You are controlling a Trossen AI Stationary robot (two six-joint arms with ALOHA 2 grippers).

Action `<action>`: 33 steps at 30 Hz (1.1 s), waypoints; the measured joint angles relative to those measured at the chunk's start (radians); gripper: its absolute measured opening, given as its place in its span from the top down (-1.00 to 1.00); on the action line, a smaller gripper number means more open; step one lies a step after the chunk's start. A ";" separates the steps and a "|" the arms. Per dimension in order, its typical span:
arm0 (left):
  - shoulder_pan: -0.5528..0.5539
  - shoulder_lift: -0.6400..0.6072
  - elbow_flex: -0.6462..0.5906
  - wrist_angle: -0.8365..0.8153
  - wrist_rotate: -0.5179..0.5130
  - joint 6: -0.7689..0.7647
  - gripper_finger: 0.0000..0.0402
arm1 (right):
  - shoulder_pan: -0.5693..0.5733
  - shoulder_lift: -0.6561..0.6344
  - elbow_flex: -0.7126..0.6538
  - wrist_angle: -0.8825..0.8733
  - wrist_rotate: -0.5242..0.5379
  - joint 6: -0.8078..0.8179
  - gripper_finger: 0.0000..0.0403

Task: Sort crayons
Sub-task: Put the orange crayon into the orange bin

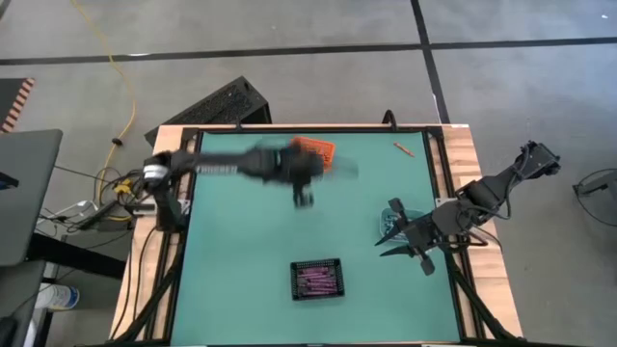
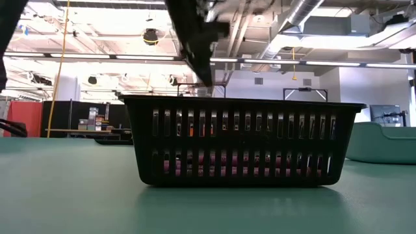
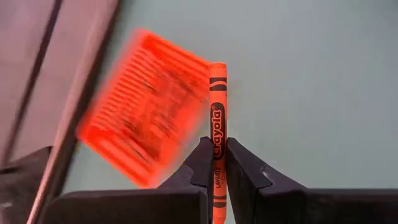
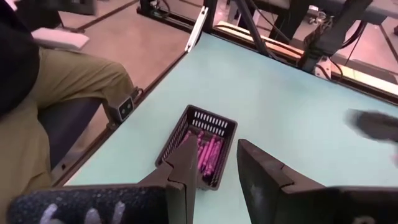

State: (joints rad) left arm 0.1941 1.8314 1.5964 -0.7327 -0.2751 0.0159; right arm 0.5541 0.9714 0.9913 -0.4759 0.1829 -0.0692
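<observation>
Green tabletop (image 1: 241,289) | black bin (image 1: 317,280) of purple crayons (image 4: 207,155) near front edge | orange bin (image 3: 146,130) at back | left end effector (image 3: 214,163) above tabletop beside orange bin, clamped on upright orange crayon (image 3: 217,112) | right end effector (image 4: 214,163) parked at right side, fingers apart, empty.

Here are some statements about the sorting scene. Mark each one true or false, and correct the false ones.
1. The left gripper holds an orange crayon. True.
2. The black bin contains blue crayons. False: the crayons in it are purple/pink.
3. The right gripper is shut on a crayon. False: its fingers stand apart with nothing between them.
4. The orange bin sits near the far edge of the green mat. True.
5. A loose crayon lies near the mat's far right corner. True.
</observation>
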 joint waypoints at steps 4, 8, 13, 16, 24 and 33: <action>0.203 0.043 0.001 0.092 0.157 0.005 0.94 | 0.000 0.000 0.000 -0.006 0.000 -0.025 0.42; 0.331 0.116 0.001 0.145 0.362 -0.029 0.94 | -0.007 -0.001 0.000 -0.014 0.002 -0.039 0.42; 0.388 0.191 0.000 0.205 0.508 0.003 0.94 | -0.022 0.000 0.000 -0.020 0.002 -0.039 0.42; 0.392 0.202 0.001 0.201 0.498 0.084 0.94 | -0.032 0.000 0.000 -0.018 0.002 -0.037 0.42; 0.370 0.214 0.002 0.211 0.431 0.262 0.67 | -0.095 0.000 0.000 0.001 0.003 -0.013 0.42; 0.364 0.181 0.101 0.016 0.351 0.322 0.43 | -0.215 0.000 0.000 0.023 0.003 0.031 0.42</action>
State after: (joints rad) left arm 0.5579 2.0119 1.6970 -0.7163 0.0761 0.3379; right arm 0.3386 0.9710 0.9916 -0.4533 0.1856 -0.0380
